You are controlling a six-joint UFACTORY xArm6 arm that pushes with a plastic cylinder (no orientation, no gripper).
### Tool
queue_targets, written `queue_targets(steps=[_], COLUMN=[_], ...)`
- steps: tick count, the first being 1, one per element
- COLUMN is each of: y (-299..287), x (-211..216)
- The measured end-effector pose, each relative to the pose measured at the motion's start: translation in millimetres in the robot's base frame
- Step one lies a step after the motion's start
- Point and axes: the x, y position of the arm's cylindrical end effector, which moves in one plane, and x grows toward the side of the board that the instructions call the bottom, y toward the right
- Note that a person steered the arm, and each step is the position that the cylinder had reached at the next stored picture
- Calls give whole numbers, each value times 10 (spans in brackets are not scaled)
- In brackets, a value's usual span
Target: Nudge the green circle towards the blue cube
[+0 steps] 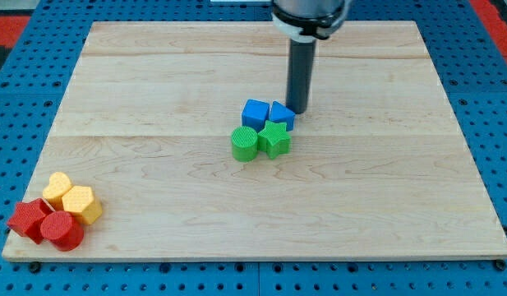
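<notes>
Green circle already touches the blue cube just above it. My tip is only a plain rod with nothing to open or close, and it sits right of that cube. It should go round below the circle and push up gently. Blue blocks look smooth, the board pale wood.

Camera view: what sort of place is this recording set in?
Probably a lab tabletop rig for block pushing: a pale wooden board on blue perforated matting, small coloured blocks, and my tip beside the blue cube, above the green circle.
</notes>
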Motion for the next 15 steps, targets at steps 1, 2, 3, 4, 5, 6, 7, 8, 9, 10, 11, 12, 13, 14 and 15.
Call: queue_targets(steps=[1,2,3,4,5,6,7,8,9,10,11,12,13,14,15], y=[446,578,233,-357,-736,-1105,-1124,-1124,-1132,-1128,-1290,-1480,-1396,-1234,-1132], x=[292,703,935,943,943,943,943,943,937,923,938,896,786,786,786])
